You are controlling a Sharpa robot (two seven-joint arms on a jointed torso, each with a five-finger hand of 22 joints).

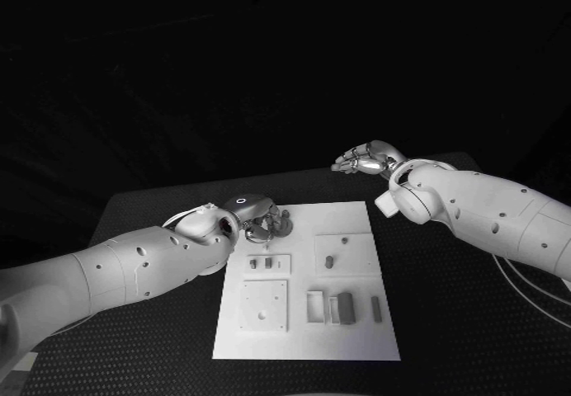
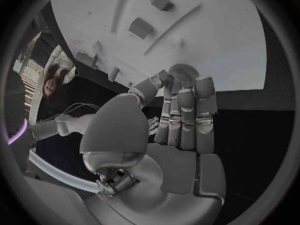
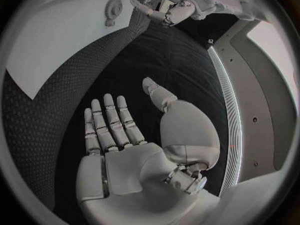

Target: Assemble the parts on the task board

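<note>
The white task board [image 1: 357, 219] lies in the middle of the black table. My left hand [image 1: 263, 221] hangs over its far left corner, fingertips [image 2: 185, 87] gathered on the rim of a round toothed gear [image 2: 183, 70] that sits on the board [image 2: 237, 45]. The same gear [image 3: 114, 8] and the left hand [image 3: 167, 7] appear in the right wrist view. My right hand [image 1: 368, 157] hovers past the board's far right corner. Its palm [image 3: 134, 160] is bare and its fingers [image 3: 109, 122] are spread, holding nothing.
Small grey parts stand on the board: two short pieces [image 1: 261, 263], two pegs [image 1: 327, 262], a square plate [image 1: 264, 305], a bracket [image 1: 315, 305] and blocks [image 1: 346, 307]. Two blocks [image 2: 140, 27] lie nearer me than the left hand. Cables [image 1: 524, 289] run along the table's right side.
</note>
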